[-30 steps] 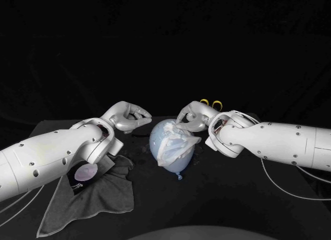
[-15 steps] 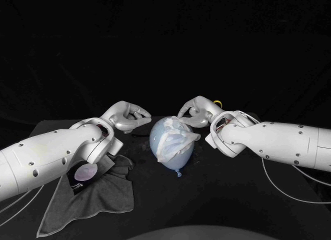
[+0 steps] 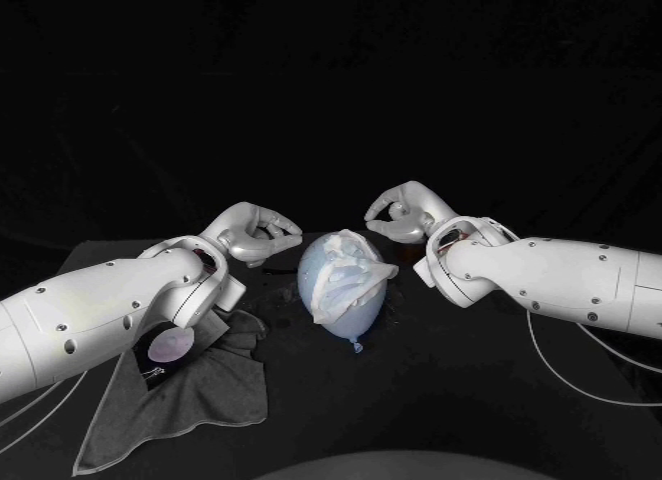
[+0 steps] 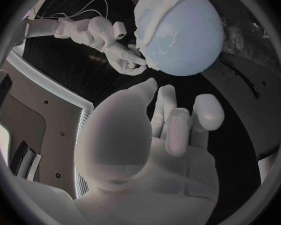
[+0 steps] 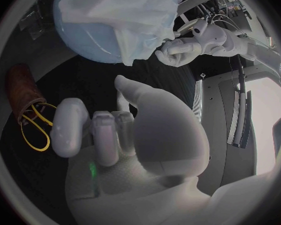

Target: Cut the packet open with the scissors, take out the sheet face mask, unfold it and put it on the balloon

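A pale blue balloon [image 3: 340, 303] stands on the table between my two hands, its knot pointing toward me. The white sheet mask [image 3: 354, 272] lies crumpled over its upper right side. My right hand [image 3: 403, 215] hovers just above and to the right of the balloon, fingers loosely curled, holding nothing and clear of the mask. Close to the balloon's left, my left hand [image 3: 255, 233] is also empty with loosely bent fingers. In the left wrist view the balloon [image 4: 184, 40] sits beyond my left hand [image 4: 159, 150]. The right wrist view has yellow-handled scissors [image 5: 33, 127] past my right hand [image 5: 128, 135].
A grey cloth [image 3: 187, 385] is spread on the table's left side under my left arm, with a small lavender item [image 3: 173, 345] on it. A brown holder [image 5: 22, 90] stands by the scissors behind the balloon.
My right hand has let go of the mask and lifted up and away from the balloon. The mask stays draped on the balloon. The left hand has not moved.
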{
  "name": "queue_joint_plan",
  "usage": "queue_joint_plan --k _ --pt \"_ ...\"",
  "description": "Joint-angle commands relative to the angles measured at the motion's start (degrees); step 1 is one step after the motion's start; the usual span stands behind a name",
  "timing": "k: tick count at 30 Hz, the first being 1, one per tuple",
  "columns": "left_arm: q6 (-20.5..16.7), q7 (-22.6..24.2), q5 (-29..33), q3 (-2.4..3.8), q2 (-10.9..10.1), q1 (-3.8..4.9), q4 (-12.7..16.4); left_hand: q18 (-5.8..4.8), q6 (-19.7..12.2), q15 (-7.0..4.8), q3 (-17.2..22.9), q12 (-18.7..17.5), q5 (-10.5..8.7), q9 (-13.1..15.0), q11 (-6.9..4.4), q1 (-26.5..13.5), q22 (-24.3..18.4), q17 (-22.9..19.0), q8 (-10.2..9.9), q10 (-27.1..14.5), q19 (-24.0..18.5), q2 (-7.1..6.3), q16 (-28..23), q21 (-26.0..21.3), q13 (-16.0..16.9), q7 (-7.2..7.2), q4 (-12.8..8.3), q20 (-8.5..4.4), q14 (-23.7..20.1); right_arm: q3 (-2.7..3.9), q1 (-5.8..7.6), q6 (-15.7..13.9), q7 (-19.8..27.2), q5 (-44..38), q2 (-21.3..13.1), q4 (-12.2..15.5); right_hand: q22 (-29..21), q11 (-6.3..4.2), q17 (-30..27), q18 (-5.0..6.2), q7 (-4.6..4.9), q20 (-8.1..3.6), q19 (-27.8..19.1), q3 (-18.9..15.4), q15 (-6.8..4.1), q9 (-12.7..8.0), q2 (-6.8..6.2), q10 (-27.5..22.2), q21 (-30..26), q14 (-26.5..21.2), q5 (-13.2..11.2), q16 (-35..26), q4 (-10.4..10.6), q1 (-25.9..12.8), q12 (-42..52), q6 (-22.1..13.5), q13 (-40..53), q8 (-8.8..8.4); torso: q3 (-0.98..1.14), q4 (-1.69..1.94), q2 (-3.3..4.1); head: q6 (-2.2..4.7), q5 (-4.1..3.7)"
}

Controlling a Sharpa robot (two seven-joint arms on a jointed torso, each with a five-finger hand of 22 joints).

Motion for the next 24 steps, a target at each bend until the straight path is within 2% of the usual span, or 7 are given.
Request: queue_joint_plan --k 1,4,6,8,11,15,24 --pt "0.28 0.56 0.44 0.08 0.08 0.03 0.13 -0.93 0.33 -0.21 0.02 0.13 -0.06 0.05 -0.05 0.46 -0.04 0.05 -0.19 -0.25 -0.14 0.06 0.24 0.13 0.07 0.05 0.33 0.04 -0.01 0.08 0.02 0.44 0.35 -1.7 -0.22 0.14 7.66 -0.33 15.1 -0.08 0.03 -0.24 -0.1 0.53 -0.39 0.28 -0.01 6.18 -0.32 6.18 0.16 0.2 -0.05 -0.65 0.29 -0.44 15.09 0.22 -0.08 -0.03 -0.03 0.0 -0.02" --pt "0.35 0.54 0.45 0.08 0.08 0.03 0.15 -0.93 0.34 -0.2 0.0 0.13 -0.07 0.07 -0.04 0.45 -0.04 0.11 -0.21 -0.28 -0.16 0.07 0.23 0.12 0.07 0.06 0.4 0.04 0.0 0.1 0.06 4.3 -0.37 -2.12 -0.44 0.61 7.1 -0.23 15.1 0.21 0.04 -0.14 -0.78 0.56 -0.25 0.92 0.05 5.54 -1.86 6.18 0.13 0.2 0.7 -2.53 -0.51 -1.84 14.34 0.33 -0.08 -0.02 -0.06 0.06 0.0" --pt "0.37 0.53 0.45 0.08 0.08 0.03 0.13 -0.93 0.34 -0.2 0.0 0.13 -0.07 0.07 -0.04 0.45 -0.04 0.11 -0.21 -0.28 -0.16 0.07 0.23 0.12 0.07 0.06 0.4 0.04 0.0 0.11 0.08 6.58 -0.84 -1.9 -0.5 0.9 6.7 0.46 15.1 0.37 0.99 0.07 -1.27 -0.9 0.19 0.49 -0.56 4.61 -2.94 6.18 0.14 0.2 2.48 -5.26 -1.66 -5.08 13.31 -1.57 -0.09 -0.02 -0.07 0.04 -0.03" --pt "0.38 0.53 0.46 0.08 0.08 0.03 0.14 -0.93 0.34 -0.2 0.0 0.13 -0.07 0.07 -0.04 0.45 -0.04 0.11 -0.21 -0.28 -0.16 0.07 0.23 0.12 0.07 0.06 0.4 0.04 0.0 0.11 0.09 8.99 -1.32 -1.74 -0.6 1.35 6.49 1.97 15.1 0.33 2.56 0.89 -1.54 -4.43 1.47 -0.42 -2.6 4.06 -3.57 6.18 0.23 0.2 6.04 -10.37 -2.3 -7.11 12.76 -3.92 -0.09 0.02 -0.04 0.08 -0.1" --pt "0.42 0.53 0.46 0.08 0.05 0.03 0.14 -0.93 0.34 -0.2 0.0 0.13 -0.07 0.07 -0.04 0.45 -0.04 0.11 -0.21 -0.28 -0.16 0.07 0.23 0.12 0.07 0.06 0.4 0.04 0.0 0.11 0.1 11.78 -1.92 -1.68 -0.8 2.05 6.84 2.61 15.1 0.2 3.26 1.59 -1.17 -8.13 2.15 -1.2 -4.4 4.11 -2.86 6.18 0.16 0.2 9.5 -14.22 -2.2 -8.37 12.86 -5.88 -0.08 0.05 -0.01 0.14 -0.19" --pt "0.44 0.55 0.46 0.08 0.01 0.03 0.17 -0.93 0.34 -0.2 0.0 0.13 -0.07 0.07 -0.04 0.45 -0.04 0.11 -0.21 -0.28 -0.16 0.07 0.23 0.12 0.07 0.06 0.4 0.04 0.0 0.11 0.1 13.67 -2.51 -1.75 -0.97 2.54 7.28 2.81 15.1 0.12 3.46 2.04 -0.69 -10.31 2.35 -1.73 -4.26 4.6 -1.95 6.18 0.21 0.2 11.58 -14.06 -1.6 -8.56 13.4 -7.29 -0.08 0.04 0.01 0.09 -0.19" --pt "0.42 0.57 0.48 0.09 -0.21 0.03 0.3 -0.93 0.34 -0.2 0.0 0.13 -0.07 0.07 -0.04 0.45 -0.04 0.11 -0.21 -0.28 -0.16 0.07 0.23 0.12 0.07 0.06 0.4 0.04 0.0 0.09 0.05 14.94 -3.84 -2.4 -0.92 1.87 7.72 2.84 15.1 0.0 3.47 2.26 -0.24 -11.62 2.41 -2.1 -3.38 4.97 -1.1 6.18 0.22 0.2 12.71 -12.18 -1.14 -7.7 13.8 -8.19 -0.05 0.01 0.01 -0.05 -0.09"
